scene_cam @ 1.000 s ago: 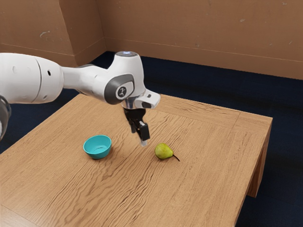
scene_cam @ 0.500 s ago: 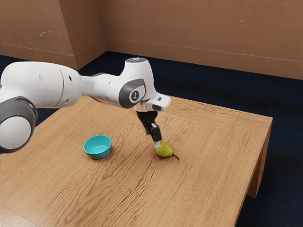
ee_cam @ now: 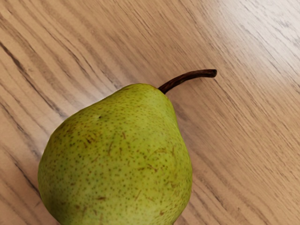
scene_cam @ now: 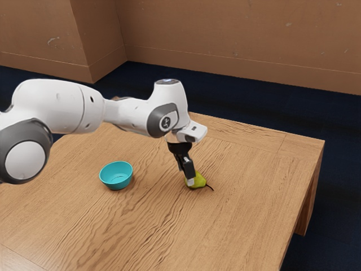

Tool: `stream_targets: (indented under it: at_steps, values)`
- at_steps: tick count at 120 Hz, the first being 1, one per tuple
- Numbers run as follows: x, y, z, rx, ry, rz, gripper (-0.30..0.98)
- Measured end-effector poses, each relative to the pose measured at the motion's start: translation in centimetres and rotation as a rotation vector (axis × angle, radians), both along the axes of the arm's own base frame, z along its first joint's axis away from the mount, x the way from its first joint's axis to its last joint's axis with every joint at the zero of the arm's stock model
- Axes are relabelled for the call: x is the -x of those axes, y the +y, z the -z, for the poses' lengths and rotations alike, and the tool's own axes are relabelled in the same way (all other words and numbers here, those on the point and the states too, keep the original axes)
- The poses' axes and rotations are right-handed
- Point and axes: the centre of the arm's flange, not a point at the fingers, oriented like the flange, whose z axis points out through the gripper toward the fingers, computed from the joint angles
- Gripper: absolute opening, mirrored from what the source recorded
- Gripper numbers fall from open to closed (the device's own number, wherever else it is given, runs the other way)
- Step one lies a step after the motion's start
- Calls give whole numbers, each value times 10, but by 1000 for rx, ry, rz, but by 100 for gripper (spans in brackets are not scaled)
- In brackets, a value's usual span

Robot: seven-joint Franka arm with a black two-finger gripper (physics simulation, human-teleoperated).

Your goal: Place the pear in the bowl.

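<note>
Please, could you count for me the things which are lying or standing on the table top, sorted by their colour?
Yellow-green: 1 (the pear)
Teal: 1 (the bowl)
Total: 2

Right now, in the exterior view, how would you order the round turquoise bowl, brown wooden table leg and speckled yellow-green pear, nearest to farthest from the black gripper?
1. Pear: right at the gripper.
2. Bowl: toward the exterior view's left.
3. Table leg: at the exterior view's right.
</note>
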Motion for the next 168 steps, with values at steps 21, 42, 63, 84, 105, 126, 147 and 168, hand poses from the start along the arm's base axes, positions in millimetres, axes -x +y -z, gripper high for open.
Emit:
stream_targets:
  at_steps: [21,42,63,84,105,126,147,168]
  values:
    - [0,0,8,4,9,9,69]
    - [0,0,16,6,17,16,69]
    - [-7,0,22,10,13,20,69]
    - [-12,0,24,13,8,24,69]
    - [-15,-1,29,14,8,27,69]
    - [-16,-2,31,21,10,28,69]
    - [-18,-5,34,28,10,35,69]
    - [-18,-5,34,28,7,59,65]
